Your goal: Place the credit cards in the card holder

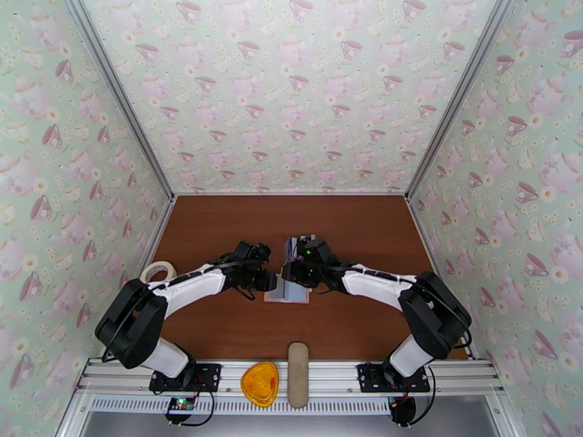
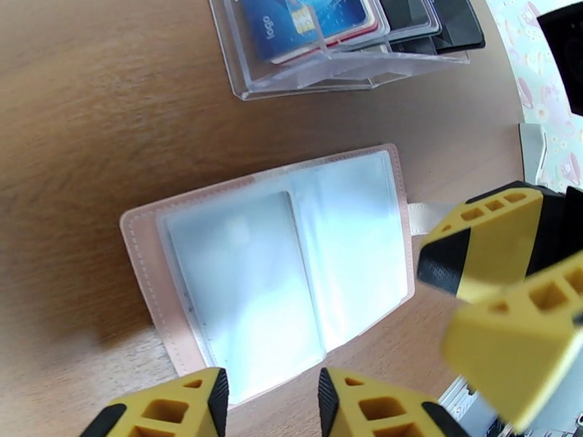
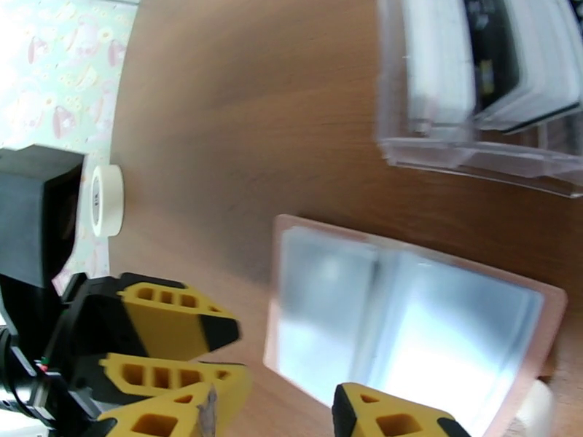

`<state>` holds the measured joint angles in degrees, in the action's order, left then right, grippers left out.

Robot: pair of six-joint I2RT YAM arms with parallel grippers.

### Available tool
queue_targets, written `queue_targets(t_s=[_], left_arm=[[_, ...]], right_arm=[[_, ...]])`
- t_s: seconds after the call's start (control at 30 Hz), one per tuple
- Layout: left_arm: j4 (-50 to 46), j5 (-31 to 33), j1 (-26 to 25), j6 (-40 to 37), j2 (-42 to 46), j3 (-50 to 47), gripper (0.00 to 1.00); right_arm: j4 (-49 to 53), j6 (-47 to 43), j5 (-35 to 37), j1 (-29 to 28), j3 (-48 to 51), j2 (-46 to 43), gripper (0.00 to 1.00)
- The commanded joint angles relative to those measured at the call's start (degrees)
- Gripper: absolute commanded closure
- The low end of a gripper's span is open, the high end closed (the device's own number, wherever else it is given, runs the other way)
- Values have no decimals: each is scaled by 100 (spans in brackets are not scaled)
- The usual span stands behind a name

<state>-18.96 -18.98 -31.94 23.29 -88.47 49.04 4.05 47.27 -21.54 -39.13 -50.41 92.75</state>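
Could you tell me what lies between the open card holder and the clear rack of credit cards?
Nothing: in the left wrist view, the table between the card holder and the clear rack holding the credit cards is bare wood.

Teacup-patterned walls (image 1: 291, 89) around brown wooden table (image 1: 218, 227)

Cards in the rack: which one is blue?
The blue card at the left end of the clear rack in the left wrist view, printed "logo" with a chip; black cards sit to its right.
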Motion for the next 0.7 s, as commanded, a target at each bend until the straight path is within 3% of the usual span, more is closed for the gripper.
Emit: queue_targets(t_s=[0.0, 0.67], left_arm=[[-151, 162, 54, -105, -138, 261, 60], [-203, 83, 285, 33, -954, 1444, 58]], right_arm=[[514, -255, 263, 101, -62, -236, 52], [3061, -998, 2169, 659, -1513, -539, 44]])
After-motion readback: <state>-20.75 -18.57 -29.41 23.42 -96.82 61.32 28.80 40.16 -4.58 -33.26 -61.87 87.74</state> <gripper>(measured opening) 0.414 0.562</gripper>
